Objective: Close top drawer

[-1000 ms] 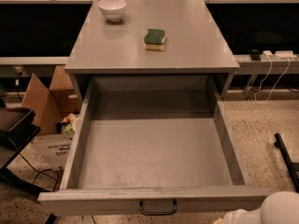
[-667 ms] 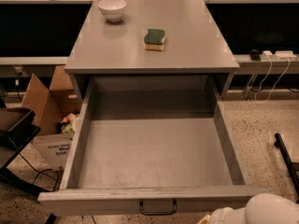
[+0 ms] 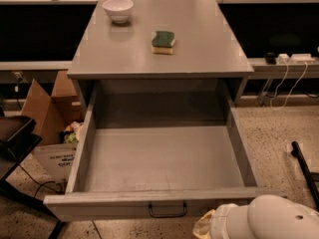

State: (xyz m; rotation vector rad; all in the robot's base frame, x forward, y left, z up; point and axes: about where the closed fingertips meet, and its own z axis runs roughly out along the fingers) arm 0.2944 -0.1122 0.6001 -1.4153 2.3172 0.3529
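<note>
The top drawer [image 3: 159, 158] of the grey cabinet stands pulled far out toward the camera, and its plain grey inside holds nothing. Its front panel runs along the bottom of the view, with a small dark loop handle [image 3: 167, 210] at the centre. My gripper [image 3: 207, 227] enters at the bottom right, at the end of the rounded white arm [image 3: 269, 218]. It sits just right of the handle, at the drawer's front panel. The lower drawers are hidden.
A white bowl [image 3: 118, 9] and a green-and-yellow sponge [image 3: 163, 41] rest on the cabinet top [image 3: 199, 44]. Cardboard boxes [image 3: 47, 108] and a dark chair [image 3: 12, 138] stand to the left. Cables and a power strip [image 3: 289, 59] lie to the right, above a dark bar [image 3: 304, 168] on the floor.
The white arm has moved left and further up into view, from the bottom right corner toward the drawer handle. The drawer has moved slightly inward.
</note>
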